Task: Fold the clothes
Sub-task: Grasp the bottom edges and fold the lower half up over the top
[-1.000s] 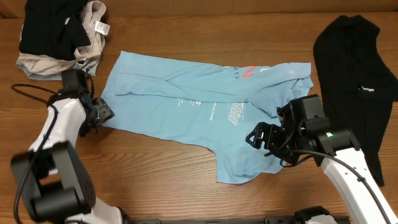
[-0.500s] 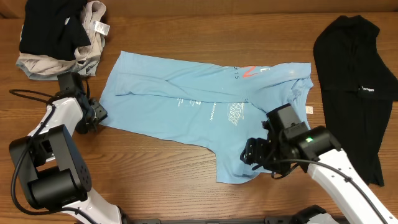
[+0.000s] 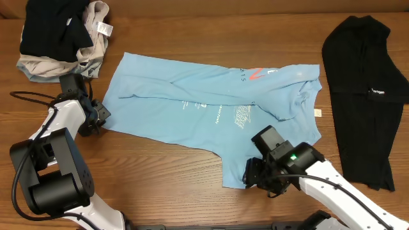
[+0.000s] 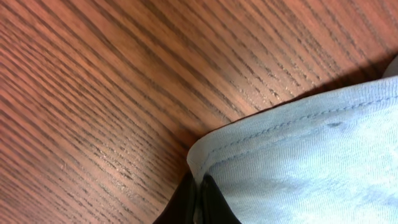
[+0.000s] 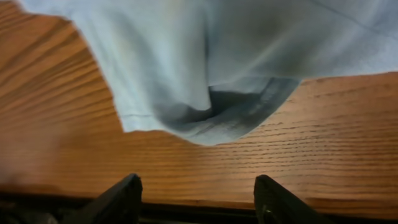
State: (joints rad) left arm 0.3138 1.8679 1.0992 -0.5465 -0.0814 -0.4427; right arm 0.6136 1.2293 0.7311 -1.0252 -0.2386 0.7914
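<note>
We see the T-shirt (image 3: 204,105) spread across the middle of the tabletop (image 3: 160,185). A bundle of garments (image 3: 61,35) lies at the far left corner, and a larger garment (image 3: 367,89) lies along the right side. The left hand (image 3: 101,117) meets the shirt's left corner, and the right hand (image 3: 250,174) sits at its near hem.
</note>
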